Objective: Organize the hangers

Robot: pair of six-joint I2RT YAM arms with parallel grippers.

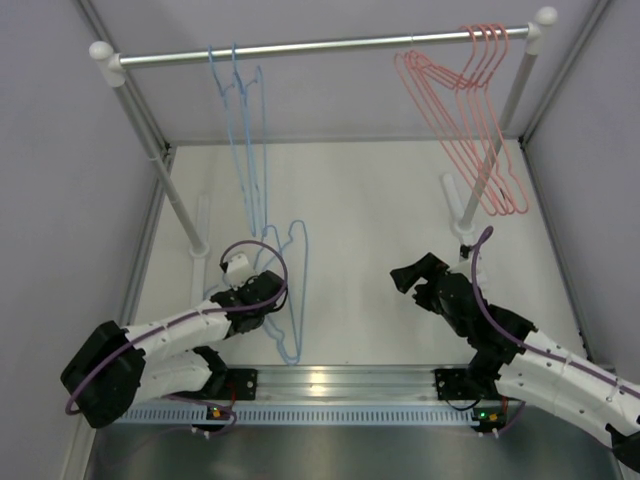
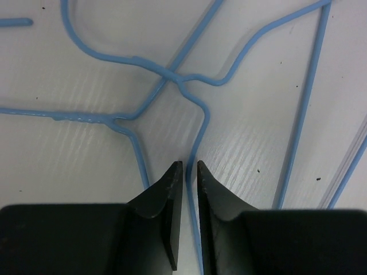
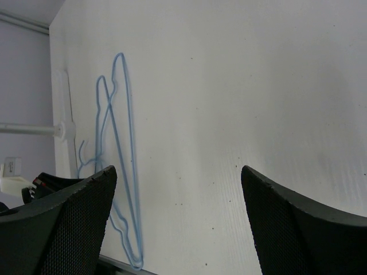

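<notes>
Two light blue hangers (image 1: 298, 270) lie overlapping on the white table, just right of my left gripper (image 1: 268, 305). In the left wrist view my left gripper (image 2: 190, 163) stands with its jaws close together on either side of one blue wire (image 2: 200, 120). A thin gap shows beside the wire, so I cannot tell whether it is pinched. Two more blue hangers (image 1: 250, 150) hang at the left of the silver rail (image 1: 320, 45). Several pink-red hangers (image 1: 470, 110) hang at its right end. My right gripper (image 1: 405, 275) (image 3: 178, 169) is wide open and empty over bare table, with the lying hangers (image 3: 123, 143) to its left.
The rail rests on two white posts, a left one (image 1: 165, 165) and a right one (image 1: 495, 150), each with a foot on the table. An aluminium mounting bar (image 1: 330, 380) runs along the near edge between the arm bases. Grey walls close in the sides and back.
</notes>
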